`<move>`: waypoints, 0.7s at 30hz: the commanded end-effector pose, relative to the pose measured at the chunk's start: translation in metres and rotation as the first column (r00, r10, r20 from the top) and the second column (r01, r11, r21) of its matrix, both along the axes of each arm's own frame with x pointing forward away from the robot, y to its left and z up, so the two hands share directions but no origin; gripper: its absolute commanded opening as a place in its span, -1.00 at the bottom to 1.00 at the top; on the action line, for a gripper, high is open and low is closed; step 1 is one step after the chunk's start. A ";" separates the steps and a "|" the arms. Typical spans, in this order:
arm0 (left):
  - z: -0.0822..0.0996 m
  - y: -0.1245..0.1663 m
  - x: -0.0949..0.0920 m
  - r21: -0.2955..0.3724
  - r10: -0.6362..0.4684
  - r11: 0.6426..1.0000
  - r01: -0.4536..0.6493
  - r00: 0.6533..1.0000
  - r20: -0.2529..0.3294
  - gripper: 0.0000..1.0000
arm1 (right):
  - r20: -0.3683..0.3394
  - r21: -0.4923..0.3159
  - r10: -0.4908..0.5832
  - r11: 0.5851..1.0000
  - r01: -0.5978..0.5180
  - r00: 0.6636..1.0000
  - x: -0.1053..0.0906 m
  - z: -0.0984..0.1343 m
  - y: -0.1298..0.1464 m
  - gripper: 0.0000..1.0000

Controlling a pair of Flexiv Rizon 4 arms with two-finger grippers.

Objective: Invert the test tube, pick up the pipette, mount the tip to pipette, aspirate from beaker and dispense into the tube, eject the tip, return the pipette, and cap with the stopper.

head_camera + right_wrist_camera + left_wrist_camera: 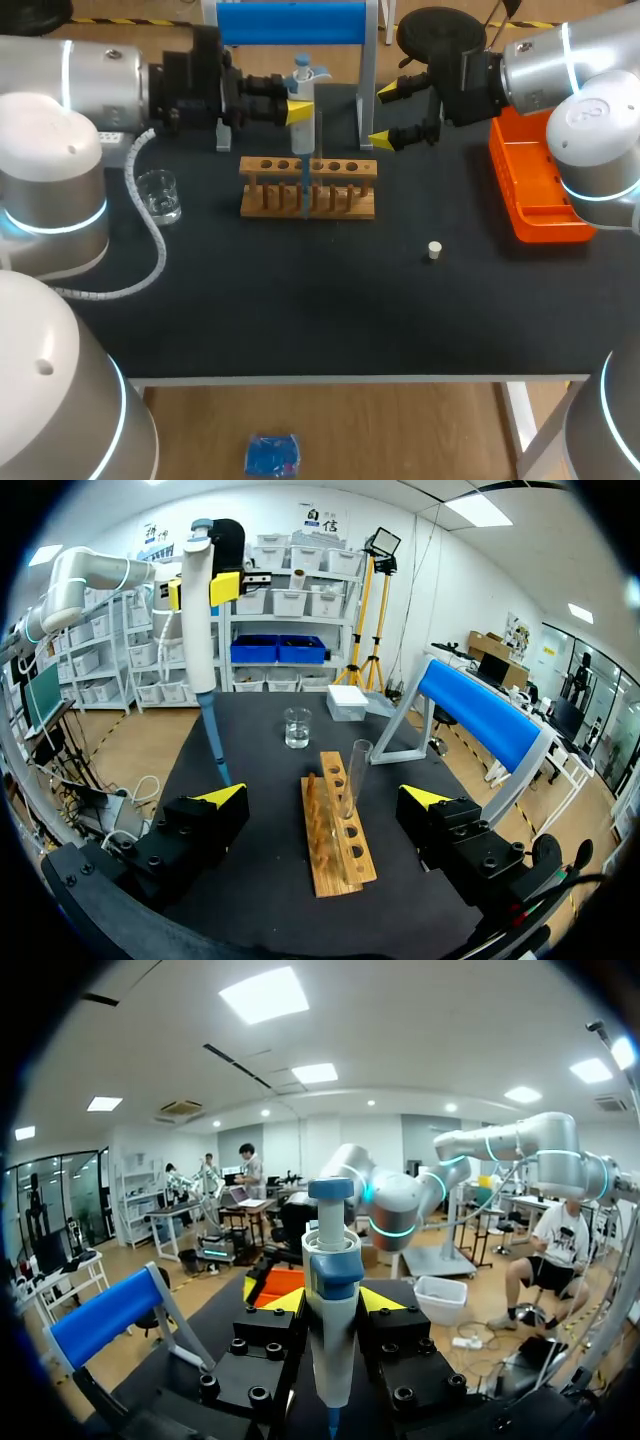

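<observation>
My left gripper [300,108] is shut on the white and blue pipette [302,88] and holds it upright above the wooden rack [308,187]. In the left wrist view the pipette [333,1290] stands between my gripper's [330,1302] yellow tips. A long blue tip [214,745] is mounted on the pipette and hangs beside the rack [338,830]. A clear test tube [355,772] stands upright in the rack. The glass beaker [158,195] sits at the left and the white stopper [434,250] lies to the right of the middle. My right gripper [385,116] stands open behind the rack's right end, with nothing between its fingers.
An orange tray [535,190] lies at the right edge. A blue-topped pipette stand [290,22] rises at the back of the table. A white coiled cable [150,235] trails past the beaker. A small white box [347,702] sits beyond the beaker [297,727].
</observation>
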State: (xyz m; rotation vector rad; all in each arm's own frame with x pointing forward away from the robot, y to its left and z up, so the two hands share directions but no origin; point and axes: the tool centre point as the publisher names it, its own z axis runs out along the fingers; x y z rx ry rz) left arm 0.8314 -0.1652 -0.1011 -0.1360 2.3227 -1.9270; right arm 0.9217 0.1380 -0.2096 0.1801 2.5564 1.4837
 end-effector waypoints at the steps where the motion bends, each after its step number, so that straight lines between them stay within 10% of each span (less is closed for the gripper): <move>1: -0.002 -0.006 0.002 -0.004 -0.005 1.000 0.005 1.000 0.006 -1.00 | 0.001 0.000 0.000 1.000 0.000 1.000 0.000 0.000 0.000 1.00; 21: -0.004 -0.008 0.000 0.004 -0.027 1.000 0.027 1.000 -0.003 -1.00 | 0.001 0.000 0.000 1.000 0.000 1.000 0.000 0.000 0.000 1.00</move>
